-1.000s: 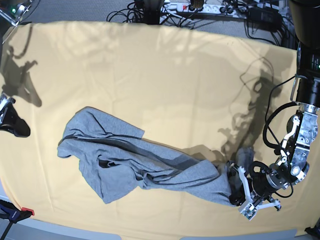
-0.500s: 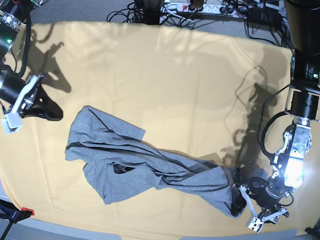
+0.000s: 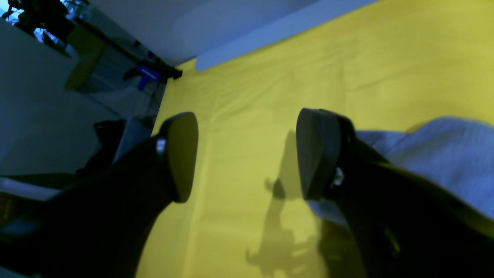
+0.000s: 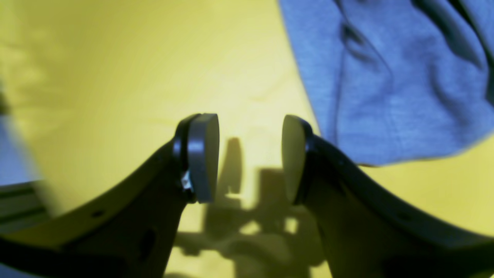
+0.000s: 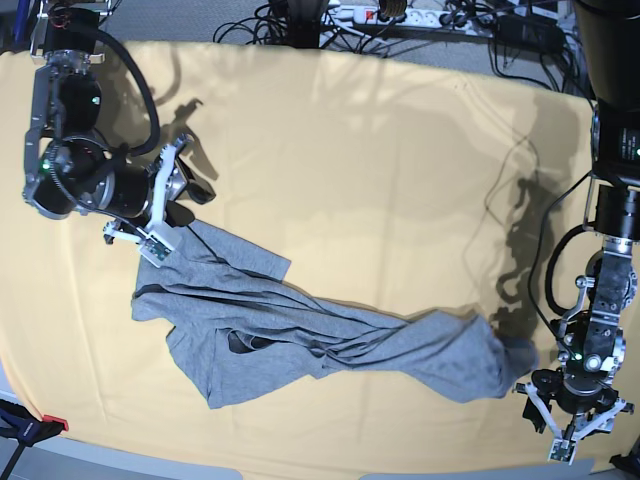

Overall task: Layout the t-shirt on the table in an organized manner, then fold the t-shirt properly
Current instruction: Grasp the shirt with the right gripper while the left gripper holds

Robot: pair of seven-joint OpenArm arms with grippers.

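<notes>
The grey t-shirt [image 5: 300, 335] lies crumpled in a long diagonal band across the near half of the table [image 5: 350, 150]. Just off its upper-left corner, over bare cloth, my right gripper [image 5: 190, 200] is open. The right wrist view has the empty right gripper [image 4: 250, 158] with the t-shirt [image 4: 386, 77] up to its right. My left gripper [image 5: 540, 388] stands open just off the shirt's right end, near the front edge. In the left wrist view the left gripper [image 3: 247, 154] holds nothing, and the t-shirt [image 3: 444, 154] lies behind the right-hand finger [image 3: 316, 154].
Cables and a power strip [image 5: 400, 15] lie beyond the far edge of the table. A blue clamp [image 5: 25, 425] grips the front right corner. The table's front edge [image 3: 270, 42] runs close ahead of the left gripper.
The left gripper has let go of the shirt's right end and drawn back; that end now lies on the table. The right arm has swung in from the left edge and opened.
</notes>
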